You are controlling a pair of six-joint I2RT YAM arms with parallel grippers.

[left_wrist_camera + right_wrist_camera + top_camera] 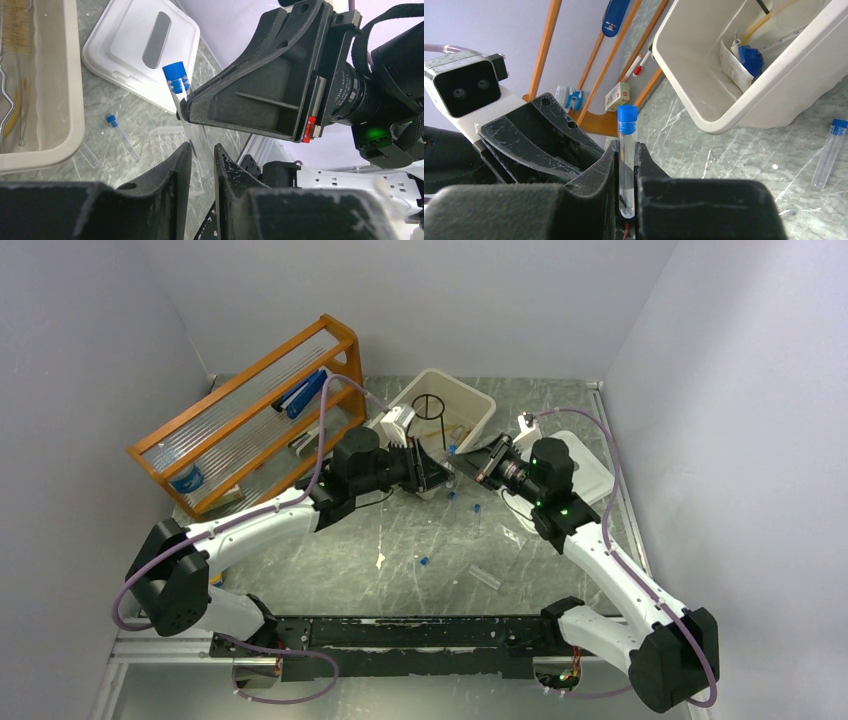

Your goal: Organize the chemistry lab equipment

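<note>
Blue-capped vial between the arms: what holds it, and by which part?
The right end effector pinches the blue-capped vial by its clear body, cap free. The left end effector's grip cannot be told.

Vial [627, 150] clear plastic; tub [774, 107] glossy plastic.

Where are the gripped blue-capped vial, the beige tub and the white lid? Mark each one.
blue-capped vial [627, 150]: right wrist view, clear tube below the cap.
beige tub [781, 97]: right wrist view, outer wall.
white lid [125, 55]: left wrist view, flat top.
</note>
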